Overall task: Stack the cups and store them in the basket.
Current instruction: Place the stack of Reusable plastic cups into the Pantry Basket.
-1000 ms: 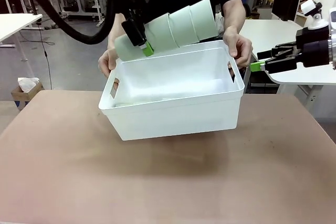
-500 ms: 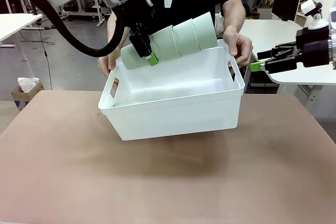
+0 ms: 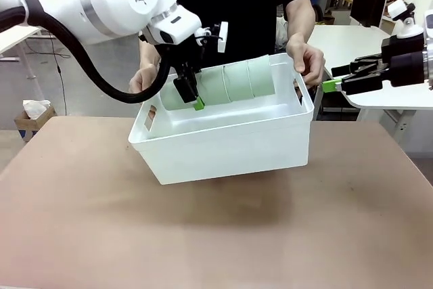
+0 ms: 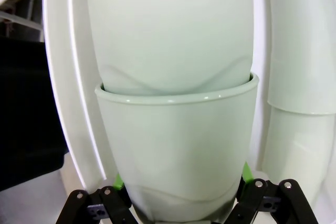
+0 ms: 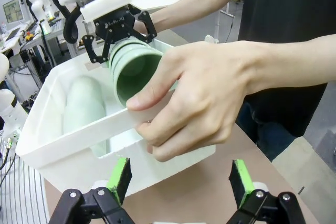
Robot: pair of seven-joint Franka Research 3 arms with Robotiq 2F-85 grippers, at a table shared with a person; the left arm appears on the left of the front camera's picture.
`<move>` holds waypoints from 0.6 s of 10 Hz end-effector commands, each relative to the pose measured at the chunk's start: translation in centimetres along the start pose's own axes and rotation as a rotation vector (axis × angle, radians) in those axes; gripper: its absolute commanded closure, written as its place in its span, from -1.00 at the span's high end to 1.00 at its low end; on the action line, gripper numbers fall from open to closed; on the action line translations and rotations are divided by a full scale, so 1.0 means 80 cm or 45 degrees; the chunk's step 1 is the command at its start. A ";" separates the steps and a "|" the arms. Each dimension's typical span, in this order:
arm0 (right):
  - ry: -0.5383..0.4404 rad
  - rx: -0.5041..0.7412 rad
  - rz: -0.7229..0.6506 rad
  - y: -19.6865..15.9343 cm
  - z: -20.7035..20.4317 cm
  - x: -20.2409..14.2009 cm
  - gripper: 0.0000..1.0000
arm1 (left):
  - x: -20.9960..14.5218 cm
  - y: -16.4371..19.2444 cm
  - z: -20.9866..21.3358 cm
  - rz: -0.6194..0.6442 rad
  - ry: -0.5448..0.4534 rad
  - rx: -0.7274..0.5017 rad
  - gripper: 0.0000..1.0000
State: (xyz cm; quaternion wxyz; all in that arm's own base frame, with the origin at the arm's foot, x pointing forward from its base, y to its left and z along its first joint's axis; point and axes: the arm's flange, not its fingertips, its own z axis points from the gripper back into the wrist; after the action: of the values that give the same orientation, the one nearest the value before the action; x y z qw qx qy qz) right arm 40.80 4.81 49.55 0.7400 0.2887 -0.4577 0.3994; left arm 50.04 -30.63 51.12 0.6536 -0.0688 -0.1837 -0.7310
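- The cups (image 3: 233, 80): pale mint-green tumblers nested into one stack, lying nearly level with the open rims toward the basket's right end, partly sunk below the far rim.
- A second nested stack (image 5: 83, 108) lies on the basket floor.
- The basket (image 3: 223, 143): a large white rectangular bin with slot handles, tilted and raised off the table.

Front and wrist views sharing basket (image 3: 223, 143)
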 end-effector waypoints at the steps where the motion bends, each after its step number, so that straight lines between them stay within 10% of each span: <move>1: -0.006 0.002 -0.021 -0.001 0.001 0.002 1.00 | 0.011 0.000 -0.015 0.022 0.065 0.009 0.70; 6: -0.006 0.002 -0.021 -0.001 0.001 0.002 1.00 | 0.020 -0.009 -0.058 0.056 0.094 -0.001 0.70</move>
State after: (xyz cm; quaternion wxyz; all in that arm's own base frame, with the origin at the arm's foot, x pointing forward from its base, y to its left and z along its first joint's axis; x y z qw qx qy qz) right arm 40.81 4.79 49.55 0.7401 0.2886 -0.4577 0.3992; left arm 49.91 -33.46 47.16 0.6662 -0.0603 -0.1477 -0.7285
